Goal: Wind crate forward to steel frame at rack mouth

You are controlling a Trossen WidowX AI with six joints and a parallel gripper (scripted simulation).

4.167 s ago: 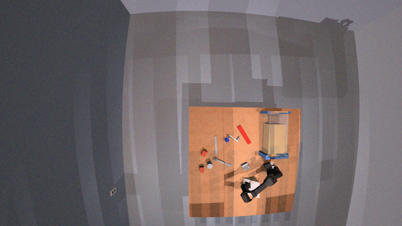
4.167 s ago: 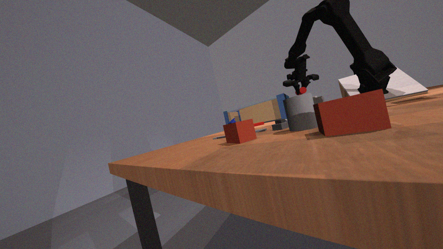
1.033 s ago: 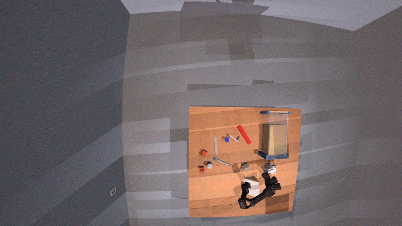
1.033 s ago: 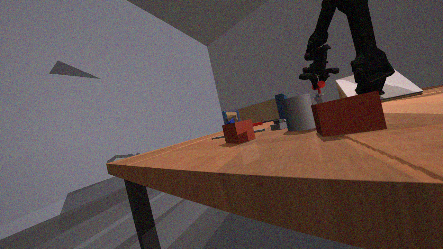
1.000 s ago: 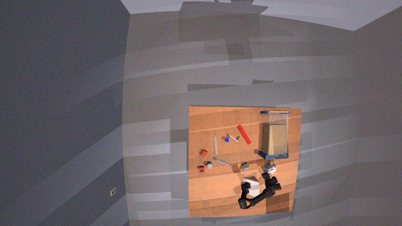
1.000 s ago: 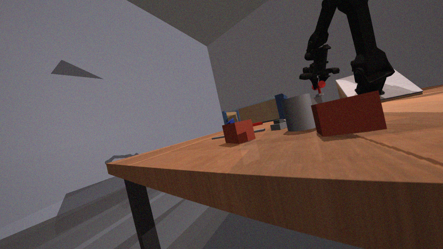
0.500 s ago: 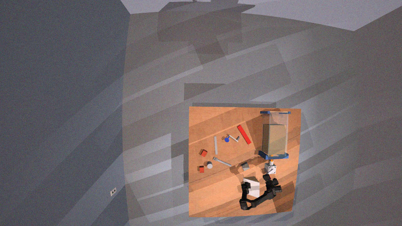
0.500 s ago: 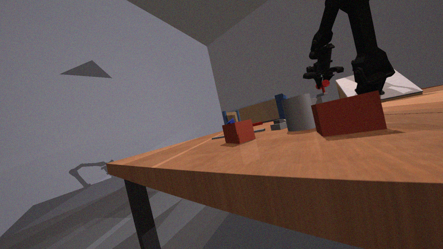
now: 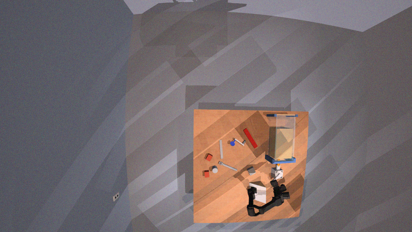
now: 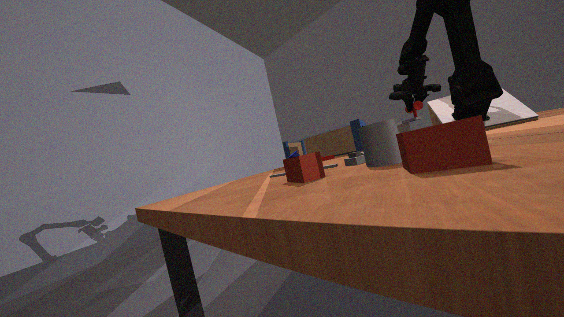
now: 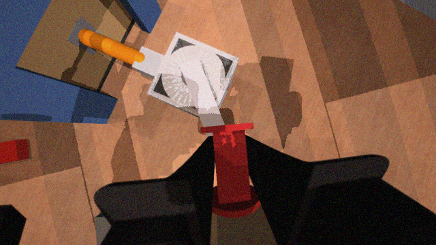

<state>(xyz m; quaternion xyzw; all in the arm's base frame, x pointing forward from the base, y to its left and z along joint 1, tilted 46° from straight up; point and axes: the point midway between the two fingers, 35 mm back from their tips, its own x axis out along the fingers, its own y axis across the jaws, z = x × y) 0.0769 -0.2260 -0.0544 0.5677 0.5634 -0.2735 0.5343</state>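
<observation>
My gripper (image 11: pixel 225 139) (image 10: pixel 413 107) is shut on the red grip of the winch handle (image 11: pixel 233 177) (image 10: pixel 415 113). The handle's pale arm reaches over the top of the winch (image 11: pixel 235 63) (image 9: pixel 281 177); its key end is hidden. An orange strap (image 11: pixel 112 49) (image 9: pixel 278 164) joins the winch to a plate on the crate's front. The tan crate (image 9: pixel 283 142) (image 10: pixel 329 141) (image 11: pixel 30 61) sits looking flat inside the clear-panelled cubby (image 9: pixel 285 121), its front close to the blue steel frame (image 9: pixel 289 161) (image 11: pixel 44 102) (image 10: pixel 357 131). I cannot tell whether they touch.
A grey block (image 9: pixel 251 170) and a white sloped panel (image 9: pixel 261 198) (image 10: pixel 512 108) stand left of the winch. Farther left lie a red bar (image 9: pixel 249 138) (image 11: pixel 11 151), a blue-knobbed crank (image 9: pixel 232 143), a grey bar (image 9: pixel 221 149), a wrench (image 9: pixel 229 167), a grey cylinder (image 9: pixel 214 169) (image 10: pixel 380 143) and two red blocks (image 9: pixel 209 157) (image 9: pixel 206 174).
</observation>
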